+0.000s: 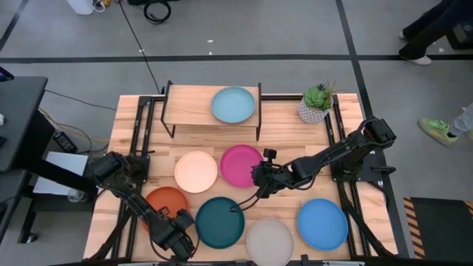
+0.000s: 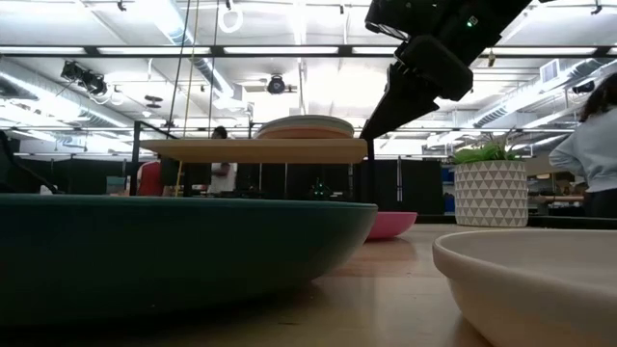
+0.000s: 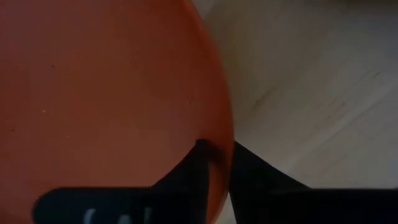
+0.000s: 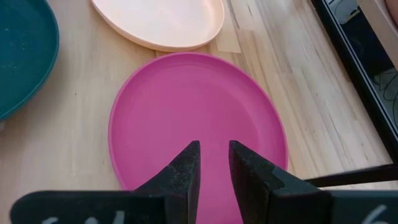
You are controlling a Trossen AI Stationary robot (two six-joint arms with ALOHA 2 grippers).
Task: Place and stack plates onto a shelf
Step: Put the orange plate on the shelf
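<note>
The shelf (image 1: 211,103) stands at the table's far side and carries the light blue plate (image 1: 233,105). In the low view a stack (image 2: 304,125) shows on it. The peach plate (image 1: 196,171), magenta plate (image 1: 242,165), orange plate (image 1: 166,201), dark teal plate (image 1: 219,222), pale grey plate (image 1: 270,240) and bright blue plate (image 1: 322,223) lie flat on the table. I cannot make out the tan plate. My left gripper (image 1: 179,240) is at the orange plate's near right rim. My right gripper (image 4: 214,149) hovers above the magenta plate (image 4: 199,118), its fingers a narrow gap apart, holding nothing. My left gripper (image 3: 217,149) is shut on the orange plate's rim (image 3: 225,124). One finger (image 3: 198,163) lies over the plate's inner face and the other (image 3: 252,171) outside the rim. Whether the plate is lifted off the table, I cannot tell.
A small potted plant (image 1: 316,103) in a white pot stands to the right of the shelf. Black frame rails run along the table's left and right sides. Bare wood shows between the shelf and the row of plates. People stand in the room beyond.
</note>
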